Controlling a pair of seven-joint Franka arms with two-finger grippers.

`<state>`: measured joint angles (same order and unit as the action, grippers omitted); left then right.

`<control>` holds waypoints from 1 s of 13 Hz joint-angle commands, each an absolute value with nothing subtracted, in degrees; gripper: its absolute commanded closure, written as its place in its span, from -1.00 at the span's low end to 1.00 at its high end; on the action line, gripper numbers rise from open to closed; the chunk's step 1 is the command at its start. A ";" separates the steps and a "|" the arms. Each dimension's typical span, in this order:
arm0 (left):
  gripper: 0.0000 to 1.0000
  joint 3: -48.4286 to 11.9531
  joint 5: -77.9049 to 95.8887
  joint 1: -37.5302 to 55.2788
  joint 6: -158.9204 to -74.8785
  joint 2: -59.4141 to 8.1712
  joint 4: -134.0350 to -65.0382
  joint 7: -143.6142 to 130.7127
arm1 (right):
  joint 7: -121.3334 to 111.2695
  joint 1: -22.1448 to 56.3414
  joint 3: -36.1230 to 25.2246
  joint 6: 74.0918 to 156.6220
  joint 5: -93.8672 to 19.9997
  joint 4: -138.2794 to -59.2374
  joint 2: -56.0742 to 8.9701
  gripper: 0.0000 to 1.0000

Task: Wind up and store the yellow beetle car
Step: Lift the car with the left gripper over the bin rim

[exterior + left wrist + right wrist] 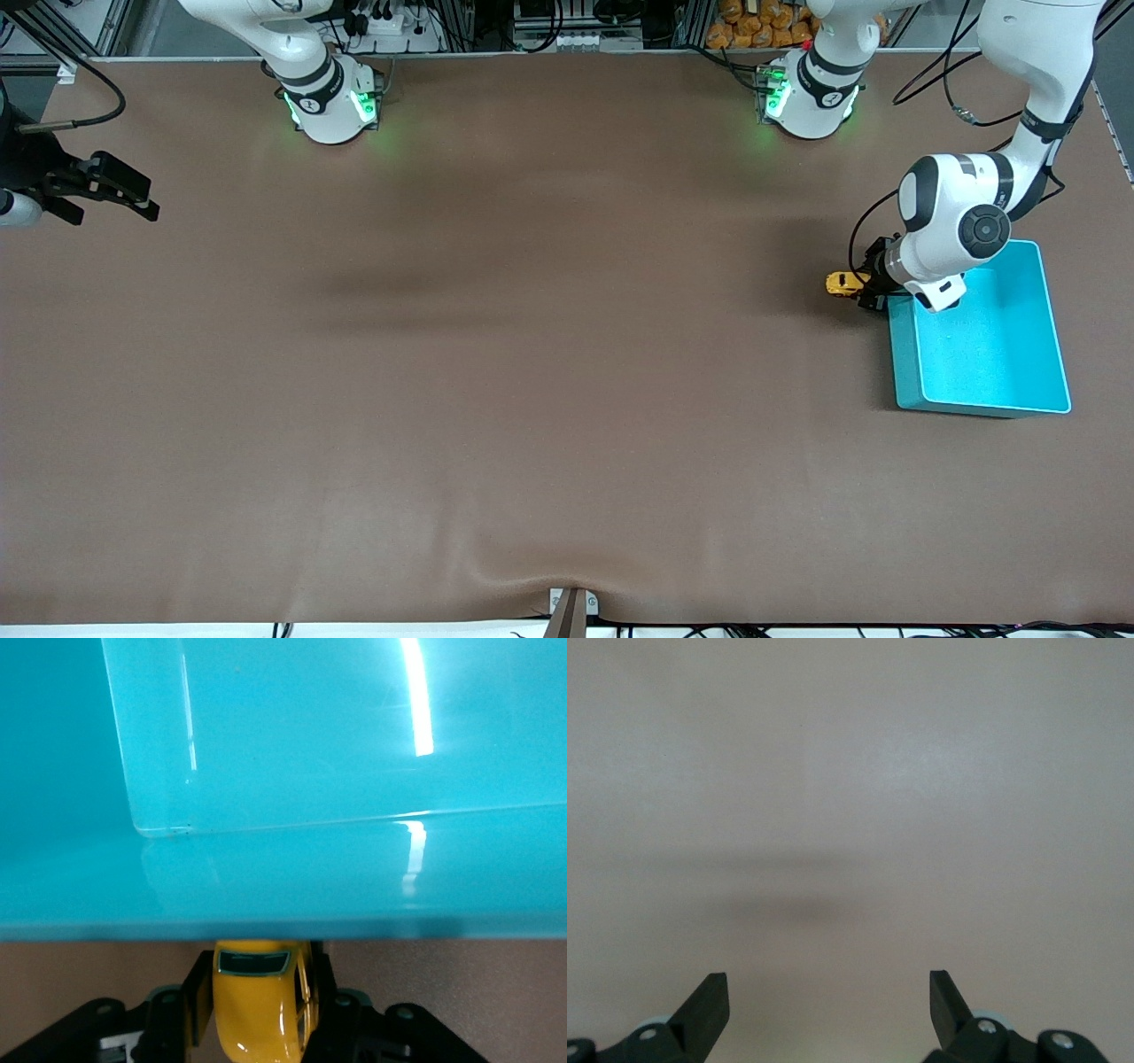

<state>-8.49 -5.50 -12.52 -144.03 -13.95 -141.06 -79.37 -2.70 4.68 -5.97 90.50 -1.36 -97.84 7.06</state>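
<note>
The yellow beetle car point(843, 283) is a tiny yellow toy with dark windows, held just beside the teal bin point(1054, 328), at the rim toward the right arm's end. My left gripper point(864, 285) is shut on it. In the left wrist view the car point(257, 1010) sits between the black fingers point(197, 997), right against the bin's outer wall point(283, 895). My right gripper point(133, 197) waits over the table at the right arm's end; in the right wrist view it point(828, 992) is open and empty above bare table.
The teal bin holds nothing that I can see. The brown table mat point(532, 354) spreads across the whole view. A small bracket point(571, 607) sits at the table edge nearest the front camera.
</note>
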 commanded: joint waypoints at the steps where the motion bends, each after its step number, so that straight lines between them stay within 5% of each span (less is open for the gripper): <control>1: 0.92 -8.70 -7.38 -12.48 -144.23 -12.49 -141.15 -81.12 | -2.02 5.19 -6.85 89.91 -0.61 -95.45 6.15 -1.00; 6: 1.00 -8.88 -7.30 -9.15 -140.55 -9.24 -139.40 -80.86 | -1.93 5.18 -6.77 89.82 -0.62 -95.27 5.71 -1.00; 13: 1.00 -8.79 -6.77 -7.73 -120.69 -5.19 -127.01 -73.78 | -2.02 4.92 -6.77 89.91 -0.18 -94.66 5.71 -1.00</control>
<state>-9.02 -5.55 -7.45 -124.74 -6.72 -129.20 -77.76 -2.70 4.67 -6.62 90.50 -1.15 -96.51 6.50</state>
